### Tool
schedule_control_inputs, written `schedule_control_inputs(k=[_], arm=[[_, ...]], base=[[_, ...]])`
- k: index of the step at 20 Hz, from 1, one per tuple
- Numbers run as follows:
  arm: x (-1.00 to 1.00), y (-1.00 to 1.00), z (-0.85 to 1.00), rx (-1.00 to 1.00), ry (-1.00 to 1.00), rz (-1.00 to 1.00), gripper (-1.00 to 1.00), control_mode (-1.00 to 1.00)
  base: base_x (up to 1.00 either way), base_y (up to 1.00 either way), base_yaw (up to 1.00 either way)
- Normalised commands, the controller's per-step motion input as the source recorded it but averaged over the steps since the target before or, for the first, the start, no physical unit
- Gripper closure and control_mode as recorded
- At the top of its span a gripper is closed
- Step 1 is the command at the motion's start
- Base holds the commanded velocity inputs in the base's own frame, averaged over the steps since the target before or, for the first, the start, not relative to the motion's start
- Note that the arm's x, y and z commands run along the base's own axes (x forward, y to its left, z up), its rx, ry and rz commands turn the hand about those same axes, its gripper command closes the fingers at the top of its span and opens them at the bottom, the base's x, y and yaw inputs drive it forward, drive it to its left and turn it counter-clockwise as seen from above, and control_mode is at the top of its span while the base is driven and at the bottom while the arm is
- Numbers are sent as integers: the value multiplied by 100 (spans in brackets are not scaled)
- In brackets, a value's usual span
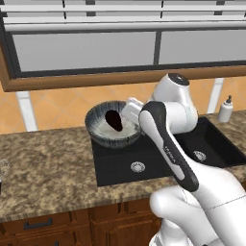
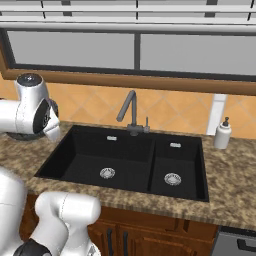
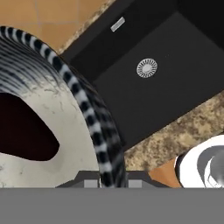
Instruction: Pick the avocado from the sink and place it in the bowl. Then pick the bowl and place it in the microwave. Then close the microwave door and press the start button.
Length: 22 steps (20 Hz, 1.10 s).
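Inside the bowl (image 1: pixel 113 126) lies the avocado (image 1: pixel 114 120), dark against the pale speckled bottom, so the first step looks done. That bowl appears lifted clear of the worktop (image 1: pixel 48 163), hanging over the left rear corner of the sink (image 1: pixel 158 158). In the hand view its striped rim (image 3: pixel 94 127) runs down between the fingers (image 3: pixel 113 180), which seem to pinch the wall. I'd judge the carry to the microwave is under way; next it calls for keeping the bowl level so the fruit stays put.
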Motion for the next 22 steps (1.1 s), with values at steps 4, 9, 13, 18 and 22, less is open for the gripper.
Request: schedule_control_inputs(k=[4, 9, 13, 18, 22], arm=[[-16, -46, 19, 7, 0, -18, 100, -100], [-26, -52, 26, 6, 0, -17, 100, -100], [-28, -36, 26, 1, 0, -20, 100, -100], [-22, -53, 32, 0, -1, -27, 100, -100], [-5, -77, 5, 0, 0, -23, 100, -100]], base=[[0, 0, 0], [0, 0, 0], [0, 0, 0], [0, 0, 0], [0, 0, 0]])
